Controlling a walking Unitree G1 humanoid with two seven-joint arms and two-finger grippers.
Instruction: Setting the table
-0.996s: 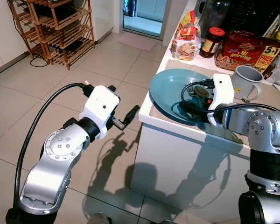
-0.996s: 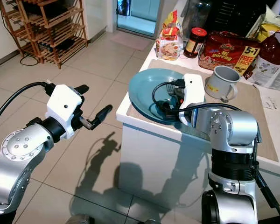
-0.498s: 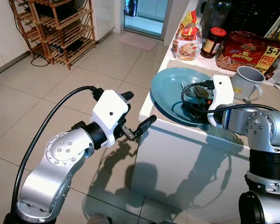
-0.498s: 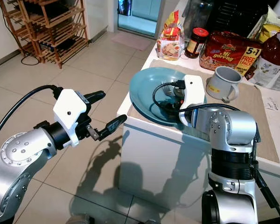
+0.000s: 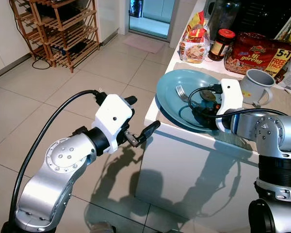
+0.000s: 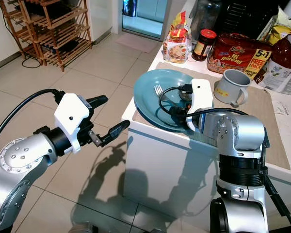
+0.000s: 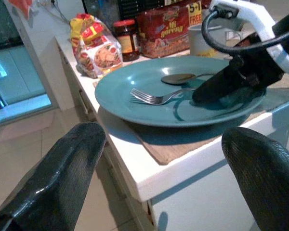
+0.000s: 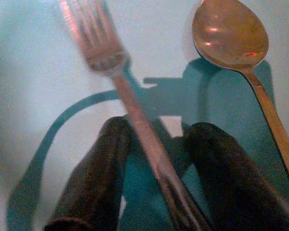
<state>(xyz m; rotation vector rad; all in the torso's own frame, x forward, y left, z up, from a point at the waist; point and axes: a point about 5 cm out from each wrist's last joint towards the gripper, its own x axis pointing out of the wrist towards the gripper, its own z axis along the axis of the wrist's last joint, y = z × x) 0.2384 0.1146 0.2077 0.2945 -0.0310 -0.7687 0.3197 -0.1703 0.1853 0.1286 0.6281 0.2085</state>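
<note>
Left eye view is showing the right gripper (image 5: 200, 103) resting low inside the wide teal ceramic plate (image 5: 172, 99), its two black fingers (image 8: 94, 178) lying on either side of the silver metal fork (image 8: 130, 101), whose handle runs between them; whether they are actually pinching it I cannot tell. A bronze-tinted metal spoon (image 8: 231, 41) is lying just beside the fork on the same plate. That plate is sitting on a beige cloth placemat (image 6: 262, 121) at the corner of the white counter (image 5: 184, 160), its rim overhanging the counter edge slightly. A grey ceramic mug (image 5: 256, 85) is standing near the plate. The left gripper (image 5: 138, 119) is hanging out over the tiled floor (image 5: 63, 92), fingers spread apart and holding nothing, just short of the counter's edge, with plenty of open floor around it.
</note>
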